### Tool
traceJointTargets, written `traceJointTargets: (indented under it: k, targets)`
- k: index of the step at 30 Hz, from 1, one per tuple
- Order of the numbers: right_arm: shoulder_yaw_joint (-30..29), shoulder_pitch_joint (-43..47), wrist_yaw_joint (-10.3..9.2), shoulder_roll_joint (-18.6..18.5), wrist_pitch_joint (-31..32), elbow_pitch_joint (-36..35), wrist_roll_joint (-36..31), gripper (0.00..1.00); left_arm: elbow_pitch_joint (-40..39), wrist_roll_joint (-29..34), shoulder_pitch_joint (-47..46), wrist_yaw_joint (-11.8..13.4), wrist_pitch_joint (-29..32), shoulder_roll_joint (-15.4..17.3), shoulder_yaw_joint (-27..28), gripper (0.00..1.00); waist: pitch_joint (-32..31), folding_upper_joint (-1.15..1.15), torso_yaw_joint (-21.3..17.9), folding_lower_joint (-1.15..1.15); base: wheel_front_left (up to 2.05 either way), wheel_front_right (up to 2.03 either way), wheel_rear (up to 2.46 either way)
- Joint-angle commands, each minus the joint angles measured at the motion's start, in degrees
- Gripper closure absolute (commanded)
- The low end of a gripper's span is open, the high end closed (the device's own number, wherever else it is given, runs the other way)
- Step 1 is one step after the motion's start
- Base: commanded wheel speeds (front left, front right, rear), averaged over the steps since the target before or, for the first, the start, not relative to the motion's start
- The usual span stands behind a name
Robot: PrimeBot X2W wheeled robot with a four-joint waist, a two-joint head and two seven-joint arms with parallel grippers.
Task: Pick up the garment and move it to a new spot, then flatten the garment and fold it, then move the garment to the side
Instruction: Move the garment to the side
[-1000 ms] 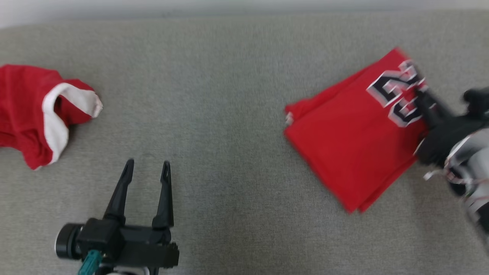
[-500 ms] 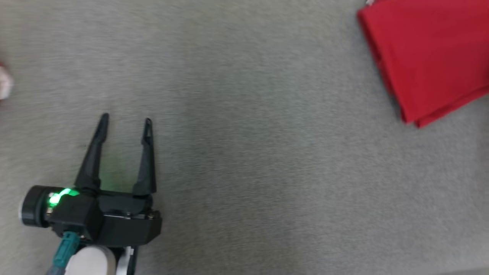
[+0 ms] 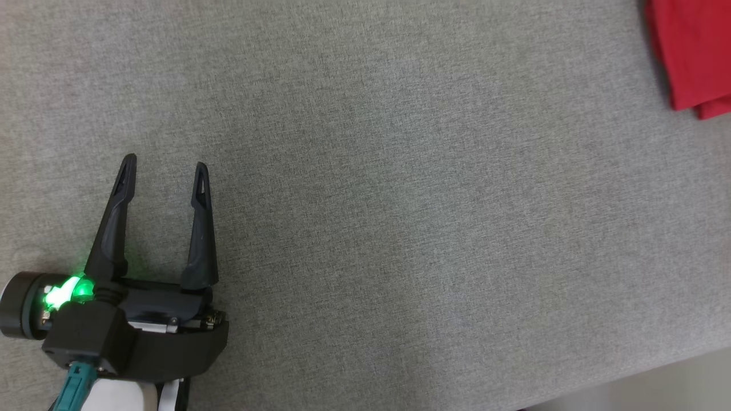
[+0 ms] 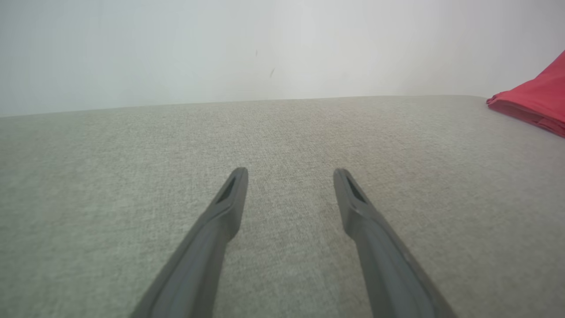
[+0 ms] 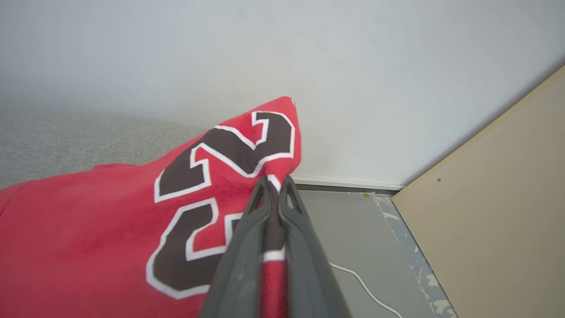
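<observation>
A grey woven-fabric bench (image 3: 400, 200) runs under a pale wall, and over the past second the head camera has swung down and right across it. The folded red jersey with black, white-edged numerals (image 3: 694, 57) now sits clipped at the far right corner of that view, a shift that belongs mostly to the jersey itself. A second ago the right hand (image 5: 274, 179) lay on the numeral edge. Now its two dark fingers are pressed shut on that edge, which rises off the bench near its right end, with grey floor (image 5: 353, 229) beyond. The last step, moving it aside, looks under way. The jersey appears neatly folded, its layered hems stacked. The left hand (image 3: 164, 161) hangs near left, spread wide and empty, with a green light newly lit at its base.
</observation>
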Motion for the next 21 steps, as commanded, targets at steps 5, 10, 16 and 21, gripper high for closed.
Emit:
traceJointTargets:
  k: [5, 10, 16, 21]
  targets:
    - [0.7, -3.1, -0.15, -0.7, -0.4, 2.9, 0.2, 0.64, 1.9, 0.2, -0.2, 0.2, 0.3, -0.4, -1.0, 0.00, 1.2, 0.00, 0.4, 0.01, 0.00, 0.00, 0.00]
    - [1.9, -4.3, -0.15, -0.2, -2.4, 5.7, -1.3, 0.00, 2.3, -0.4, -0.5, 0.4, 0.3, -0.6, -1.0, 0.00, 0.7, 0.00, 1.2, 0.01, 0.00, 0.00, 0.00]
    - [3.6, -3.8, -0.15, 1.5, -6.2, 7.5, -2.7, 0.00, 3.8, -1.6, 1.3, 0.7, 0.3, -1.3, -0.5, 0.00, -4.5, 0.00, 3.0, 0.01, 0.00, 0.00, 0.00]
    - [3.6, -1.5, -0.15, 4.2, -7.8, 5.1, -3.5, 0.00, 4.1, -3.1, 3.8, 1.0, 0.1, -2.0, 0.9, 0.00, -10.8, 0.00, 4.5, 0.01, 0.00, 0.00, 0.00]
